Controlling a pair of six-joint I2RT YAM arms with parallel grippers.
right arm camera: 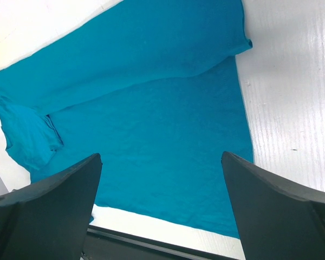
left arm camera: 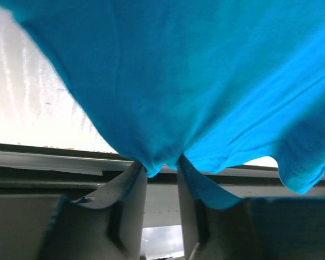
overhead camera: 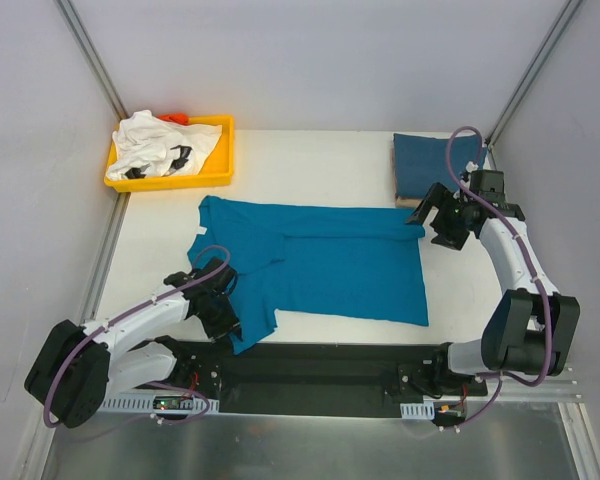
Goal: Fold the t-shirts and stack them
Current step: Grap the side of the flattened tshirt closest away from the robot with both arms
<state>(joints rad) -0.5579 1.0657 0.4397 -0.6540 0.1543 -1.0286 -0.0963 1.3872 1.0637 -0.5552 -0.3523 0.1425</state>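
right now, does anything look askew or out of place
The white cloth t-shirt with black marks lies crumpled in the yellow plastic tray, unfolded. The teal-blue cloth t-shirt is bunched at its near corner in the left pincer.

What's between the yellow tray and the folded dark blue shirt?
Just bare white table between the tray and dark blue shirt, in the top view.

Teal-blue t-shirt [overhead camera: 320, 258], darker blue t-shirt [overhead camera: 430, 160], white t-shirt [overhead camera: 160, 145] — black marks, yellow tray [overhead camera: 220, 160]
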